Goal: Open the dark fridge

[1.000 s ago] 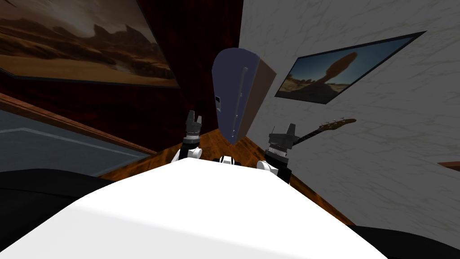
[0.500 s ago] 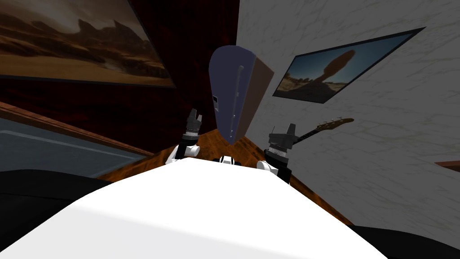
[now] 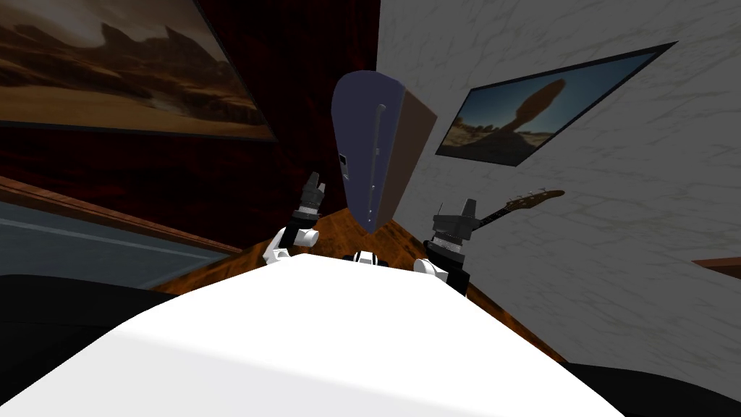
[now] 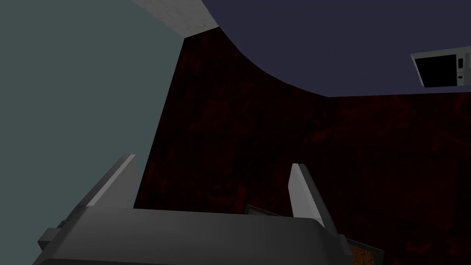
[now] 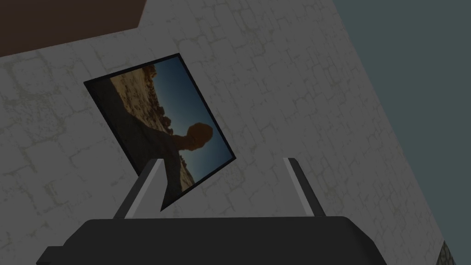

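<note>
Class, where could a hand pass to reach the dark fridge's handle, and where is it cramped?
Free: the wooden floor strip between the open left gripper and the dark blue fridge; the door face between its long grey handle and small panel. Cramped: the corner where fridge meets dark red wall.

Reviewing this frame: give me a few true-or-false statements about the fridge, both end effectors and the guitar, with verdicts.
1. The dark blue fridge has its door shut. True.
2. The left end effector grips the fridge's handle. False: it is open, short of the fridge, holding nothing.
3. The right end effector is open. True.
4. The guitar leans on the dark red wall. False: it leans on the white wall.
</note>
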